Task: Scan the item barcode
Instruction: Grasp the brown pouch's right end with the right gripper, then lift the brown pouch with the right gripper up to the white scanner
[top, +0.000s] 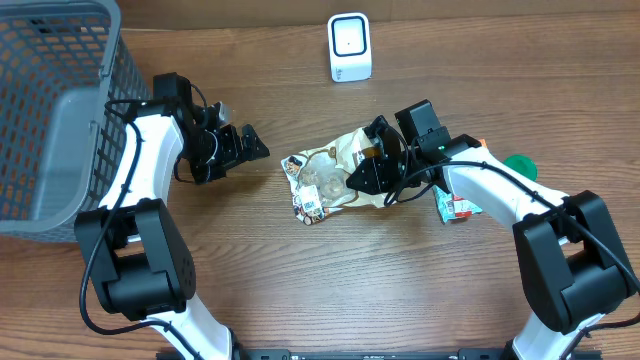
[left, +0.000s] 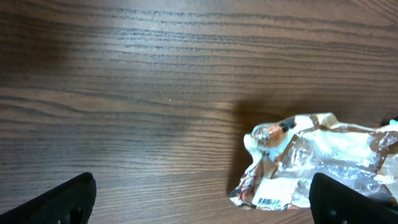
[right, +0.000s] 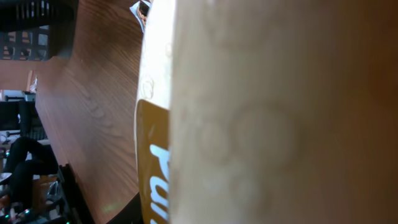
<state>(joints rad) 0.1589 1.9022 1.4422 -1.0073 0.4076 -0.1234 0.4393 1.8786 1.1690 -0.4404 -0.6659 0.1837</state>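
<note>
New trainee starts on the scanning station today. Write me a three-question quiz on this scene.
1. True or false: the left gripper is open and holds nothing.
2. Which gripper is at the snack bag? A. left B. right C. neither
3. Fill in: the bag's barcode label shows in the ___ wrist view.

Key: 1 true; 2 B, the right gripper is on the bag's right end; 3 left.
</note>
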